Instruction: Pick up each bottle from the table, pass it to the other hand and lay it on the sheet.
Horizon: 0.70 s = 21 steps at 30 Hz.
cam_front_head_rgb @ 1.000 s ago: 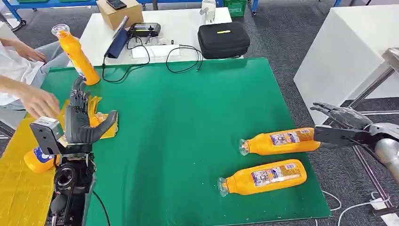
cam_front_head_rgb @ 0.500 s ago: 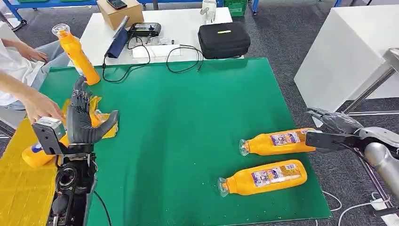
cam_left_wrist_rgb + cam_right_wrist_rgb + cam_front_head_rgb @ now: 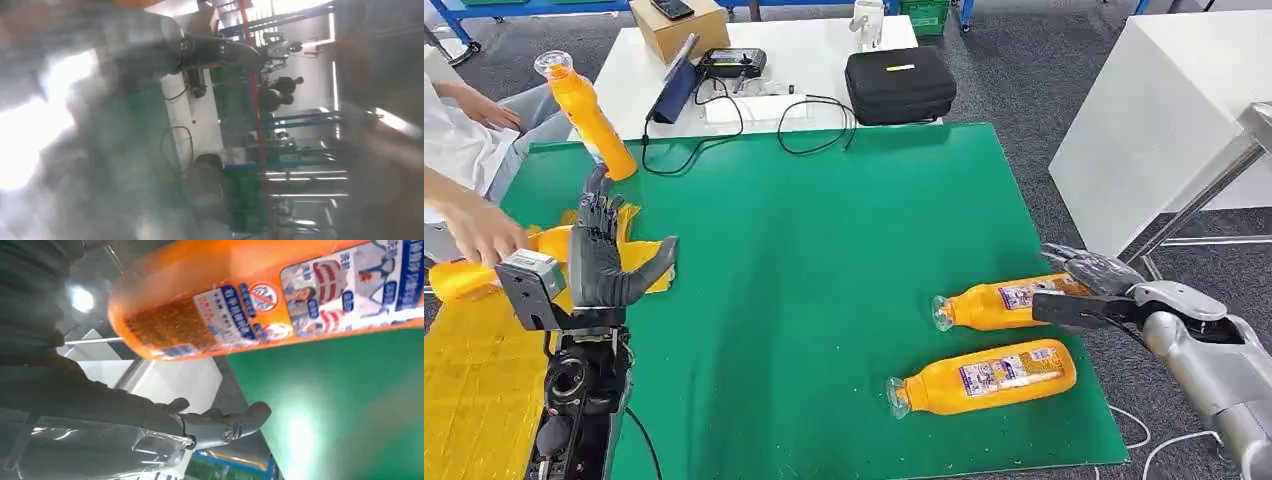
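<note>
Bottle (image 3: 1009, 300): orange plastic, clear cap, blue-and-white label, lying flat.

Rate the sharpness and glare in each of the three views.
Head view: sharp, evenly lit, labels on the orange bottles legible as patches. Left wrist view: heavily smeared, with a blown-out white patch at one edge. Right wrist view: bottle label fairly crisp, a bright glare spot on the green mat.

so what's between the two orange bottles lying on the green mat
Nothing: in the head view just a bare strip of green mat separates the farther bottle from the nearer bottle.
</note>
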{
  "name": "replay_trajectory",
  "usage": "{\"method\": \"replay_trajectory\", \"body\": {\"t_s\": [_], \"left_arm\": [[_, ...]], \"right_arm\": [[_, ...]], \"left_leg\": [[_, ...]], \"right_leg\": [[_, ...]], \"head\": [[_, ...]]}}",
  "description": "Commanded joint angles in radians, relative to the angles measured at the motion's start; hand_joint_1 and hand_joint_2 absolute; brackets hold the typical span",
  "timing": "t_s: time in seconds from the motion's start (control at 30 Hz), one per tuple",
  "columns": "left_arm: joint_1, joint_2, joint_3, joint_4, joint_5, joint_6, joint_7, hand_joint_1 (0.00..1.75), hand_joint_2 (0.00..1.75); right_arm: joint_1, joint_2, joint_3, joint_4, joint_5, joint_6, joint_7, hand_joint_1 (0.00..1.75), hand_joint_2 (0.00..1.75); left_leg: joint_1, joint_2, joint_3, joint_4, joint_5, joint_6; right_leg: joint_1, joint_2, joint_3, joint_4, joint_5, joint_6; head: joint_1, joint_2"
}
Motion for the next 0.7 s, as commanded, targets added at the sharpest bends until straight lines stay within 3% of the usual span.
{"method": "replay_trajectory", "body": {"t_s": [0.03,0.27,0.7], "left_arm": [[-0.017,-0.001,0.019,0.057,0.006,0.002,0.0,0.0,1.75],[-0.016,-0.005,0.033,0.061,0.009,0.003,-0.002,0.0,1.75],[-0.019,-0.005,0.036,0.072,0.013,0.003,-0.006,0.0,1.75]], "right_arm": [[-0.115,0.133,0.082,0.2,0.024,-0.017,0.001,0.0,1.75],[-0.148,0.207,0.122,0.294,0.071,-0.064,0.015,0.0,1.75],[-0.183,0.209,0.164,0.353,0.103,-0.046,0.036,0.0,1.75]], "left_leg": [[0.001,0.004,0.005,-0.001,-0.002,-0.001],[0.001,0.005,0.004,-0.001,-0.002,-0.001],[0.0,0.003,0.004,0.0,-0.002,0.0]], "right_leg": [[0.001,0.004,0.004,-0.002,0.0,0.0],[0.001,0.005,0.003,-0.002,0.0,0.0],[0.0,0.003,0.003,0.0,-0.001,0.0]], "head": [[0.0,0.0],[0.0,0.0],[0.0,0.0]]}}
